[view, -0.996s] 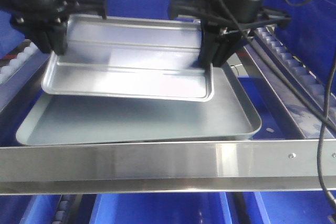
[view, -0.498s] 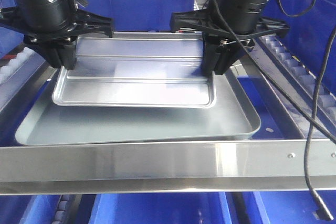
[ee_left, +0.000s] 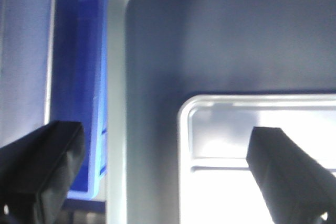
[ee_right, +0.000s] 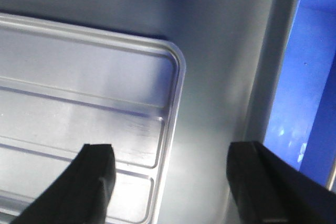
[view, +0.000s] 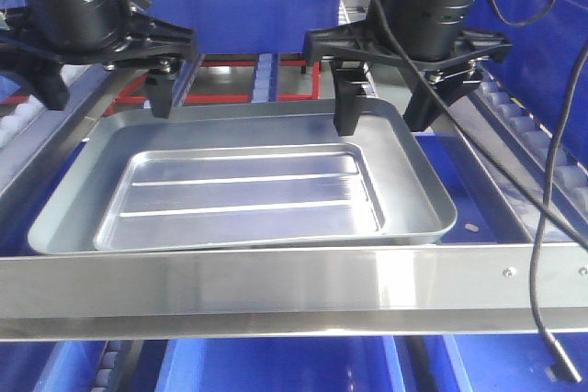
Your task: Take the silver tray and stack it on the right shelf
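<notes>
Shiny silver tray (view: 241, 201) with two pale ridges lies in a duller grey tray (view: 418, 190), blue bins (view: 276, 364) below.

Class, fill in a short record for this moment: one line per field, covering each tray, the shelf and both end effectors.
silver tray: lies flat inside the grey tray, released
grey tray: on the shelf, holds the silver tray
shelf: front bar across the foreground, two screws near one end
left end effector: open, above the trays' back edge, holding nothing
right end effector: open, above the back corner, holding nothing
</notes>
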Available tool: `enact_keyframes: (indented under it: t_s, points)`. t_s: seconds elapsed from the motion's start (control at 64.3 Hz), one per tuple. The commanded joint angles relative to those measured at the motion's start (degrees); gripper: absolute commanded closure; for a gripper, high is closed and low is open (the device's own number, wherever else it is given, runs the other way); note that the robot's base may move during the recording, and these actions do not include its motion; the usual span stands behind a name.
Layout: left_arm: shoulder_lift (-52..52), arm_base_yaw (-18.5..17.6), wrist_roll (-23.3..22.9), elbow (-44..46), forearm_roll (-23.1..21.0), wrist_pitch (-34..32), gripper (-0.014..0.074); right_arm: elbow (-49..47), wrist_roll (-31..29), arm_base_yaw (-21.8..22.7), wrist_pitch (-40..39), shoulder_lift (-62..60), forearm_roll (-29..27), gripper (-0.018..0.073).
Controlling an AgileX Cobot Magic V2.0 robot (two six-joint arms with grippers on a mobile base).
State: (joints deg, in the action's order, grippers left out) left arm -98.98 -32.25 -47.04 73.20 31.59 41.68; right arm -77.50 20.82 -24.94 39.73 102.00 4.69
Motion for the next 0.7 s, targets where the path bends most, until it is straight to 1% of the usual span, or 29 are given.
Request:
enact_keyframes:
  t_s: [0.0, 0.062, 0.109, 0.14, 0.156, 0.202, 0.249, 0.296, 0.358, 0.389, 0.436, 0.451, 0.482, 0.529, 0.56, 0.622, 0.685]
  points:
    - [3.09, -0.01, 0.98, 2.96, 0.92, 2.82, 0.0059, -3.53, -0.63, 0.26, 0.26, -3.17, 0.97, -0.0002]
    - [3.48, -0.02, 5.25, 4.30, -1.77, 4.99, 0.0066, -5.12, -0.63, 0.26, 1.92, -3.91, 0.97, 0.0005]
    - [4.03, -0.02, 9.43, 5.65, -4.11, 6.85, 0.0083, -6.03, -0.63, 0.26, 2.66, -4.68, 0.97, 0.0027]
    - [4.54, -0.02, 12.42, 6.54, -6.03, 8.00, 0.0103, -6.60, -0.63, 0.26, 3.18, -5.38, 0.97, 0.0056]
    - [4.83, -0.02, 12.97, 6.71, -6.36, 8.20, 0.0112, -6.77, -0.63, 0.26, 3.34, -5.74, 0.97, 0.0070]
    - [6.03, -0.02, 16.76, 7.73, -8.80, 9.43, 0.0149, -7.14, -0.63, 0.26, 3.77, -7.03, 0.97, 0.0129]
    - [7.79, -0.02, 20.66, 8.15, -11.26, 9.75, 0.0194, -7.14, -0.63, 0.26, 3.90, -8.50, 0.97, 0.0195]
    - [9.65, -0.02, 23.46, 8.15, -12.89, 9.53, 0.0242, -7.14, -0.63, 0.26, 4.34, -9.65, 0.98, 0.0256]
    - [12.61, 0.11, 26.99, 8.15, -14.90, 9.67, 0.0337, -7.14, -0.68, 0.26, 5.50, -11.45, 1.38, 0.0350]
    - [14.29, 0.11, 28.60, 8.02, -15.28, 10.04, 0.0402, -7.14, -0.75, 0.26, 6.08, -12.16, 1.60, 0.0383]
    - [16.47, 0.11, 29.72, 7.50, -15.28, 10.32, 0.0493, -6.93, -1.21, 0.26, 6.70, -13.22, 1.82, 0.0426]
    - [17.26, 0.11, 29.94, 7.25, -15.28, 10.32, 0.0542, -6.81, -1.40, 0.26, 6.98, -13.76, 1.82, 0.0444]
    - [18.82, 0.11, 29.94, 6.73, -15.28, 10.32, 0.0594, -6.38, -1.81, 0.26, 7.08, -14.36, 1.83, 0.0461]
    - [21.76, 0.11, 30.08, 4.87, -15.28, 9.88, 0.0701, -5.19, -2.60, 0.26, 7.02, -15.93, 1.83, 0.0496]
    - [23.48, 0.11, 30.19, 3.63, -15.01, 9.25, 0.0695, -4.31, -2.96, 0.26, 6.78, -17.19, 1.88, 0.0515]
    - [27.68, 0.11, 30.19, 0.34, -14.91, 6.90, 0.0671, -1.62, -3.47, 0.26, 5.84, -19.46, 1.88, 0.0510]
    - [32.16, 0.11, 30.19, -5.14, -14.88, 2.21, 0.0671, 1.97, -4.23, 0.26, 3.93, -22.43, 1.88, 0.0510]
